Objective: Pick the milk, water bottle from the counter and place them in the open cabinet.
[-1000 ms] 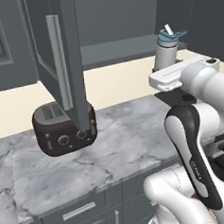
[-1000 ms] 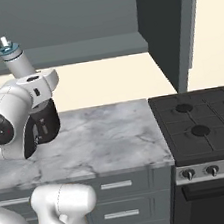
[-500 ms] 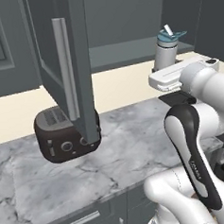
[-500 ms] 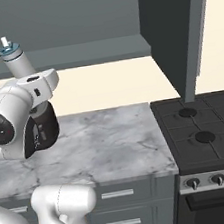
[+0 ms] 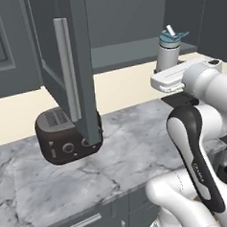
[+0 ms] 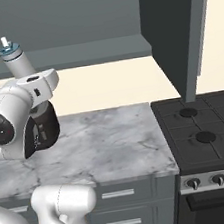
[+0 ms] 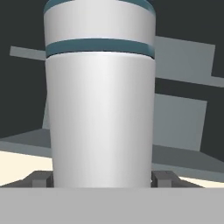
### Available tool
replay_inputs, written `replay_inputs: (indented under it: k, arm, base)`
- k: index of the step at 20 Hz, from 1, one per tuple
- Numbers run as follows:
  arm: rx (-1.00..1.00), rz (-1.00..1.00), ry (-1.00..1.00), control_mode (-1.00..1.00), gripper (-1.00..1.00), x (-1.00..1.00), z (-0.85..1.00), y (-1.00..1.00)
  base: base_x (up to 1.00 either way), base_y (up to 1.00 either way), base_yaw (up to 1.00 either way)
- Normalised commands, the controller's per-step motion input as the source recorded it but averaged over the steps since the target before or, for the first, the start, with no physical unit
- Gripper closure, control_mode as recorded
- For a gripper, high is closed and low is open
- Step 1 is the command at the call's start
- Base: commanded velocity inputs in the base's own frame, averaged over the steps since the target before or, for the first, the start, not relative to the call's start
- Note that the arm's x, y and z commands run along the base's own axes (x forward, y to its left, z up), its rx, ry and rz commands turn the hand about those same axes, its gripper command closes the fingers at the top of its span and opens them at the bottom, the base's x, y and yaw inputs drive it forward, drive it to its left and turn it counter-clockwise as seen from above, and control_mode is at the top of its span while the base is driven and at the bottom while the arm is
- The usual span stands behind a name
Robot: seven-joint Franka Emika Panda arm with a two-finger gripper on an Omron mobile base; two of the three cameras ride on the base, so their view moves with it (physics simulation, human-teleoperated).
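Fingertips (image 7: 40,178) are pressing against both sides of the water bottle (image 7: 100,100), low on its body, so the gripper (image 7: 100,180) is holding it clamped and upright. In the left base view the water bottle (image 5: 168,51) is riding above the white hand, its teal cap higher than the front edge of the open cabinet (image 5: 130,52) shelf.

Since a second ago the whole scene is shifting in both base views: the toaster (image 5: 64,135) and cabinet door (image 5: 66,66) are sliding rightward in the left one, which I read as the base driving, not the things moving. The bottle is keeping its place on the hand. Judgement: carry phase, closing on the shelf.

Relative to the cabinet: door hanging open at its left, toaster just beneath the door's lower edge on the worktop (image 5: 122,148), stove (image 6: 208,136) below right. The door could catch a leftward swing.
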Motion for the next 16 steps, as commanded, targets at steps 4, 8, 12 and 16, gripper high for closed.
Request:
replay_inputs:
  k: [4, 8, 12, 16]
  arm:
    - [0.0, -0.01, 0.0, -1.0, 1.0, 0.0, 0.02, 0.0]
    - [0.0, -0.04, -0.02, -1.0, 1.0, -0.09, 0.18, 0.0]
    - [0.0, -0.05, -0.04, -1.0, 1.0, -0.19, 0.26, 0.0]
    - [0.0, -0.05, -0.01, -1.0, 1.0, -0.06, 0.24, 0.0]
  base:
    - [0.0, 0.0, 0.0]
    - [0.0, 0.0, 0.0]
    - [0.0, 0.0, 0.0]
    - [0.0, 0.0, 0.0]
